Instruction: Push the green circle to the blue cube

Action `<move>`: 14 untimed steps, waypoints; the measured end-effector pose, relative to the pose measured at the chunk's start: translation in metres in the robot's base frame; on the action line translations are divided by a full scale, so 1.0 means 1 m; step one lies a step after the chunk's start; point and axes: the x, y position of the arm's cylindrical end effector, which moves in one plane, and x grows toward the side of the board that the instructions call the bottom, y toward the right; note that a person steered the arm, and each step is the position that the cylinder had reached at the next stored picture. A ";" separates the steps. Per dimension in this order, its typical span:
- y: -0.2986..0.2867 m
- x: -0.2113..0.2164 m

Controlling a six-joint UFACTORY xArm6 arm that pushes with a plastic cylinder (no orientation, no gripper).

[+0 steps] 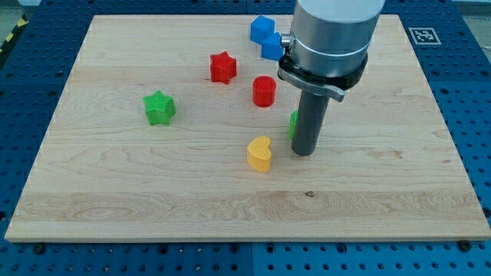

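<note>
Green circle (292, 123) mostly hidden behind the rod, touching or just beside my tip (304, 152) near the bench (383, 215) middle, well apart from the blue cube (262, 29) at the view's top; no jaws on this end effector; push barely begun, most travel left.

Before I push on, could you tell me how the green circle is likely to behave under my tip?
The green circle, mostly hidden behind my tip, looks short and flat-based, so it should slide rather than tip. Its round side may slip off the rod and veer sideways. The smooth wooden board probably offers little drag.
</note>
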 end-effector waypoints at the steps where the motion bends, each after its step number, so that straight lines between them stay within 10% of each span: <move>1: 0.000 -0.012; 7: 0.000 -0.179; 14: 0.093 -0.188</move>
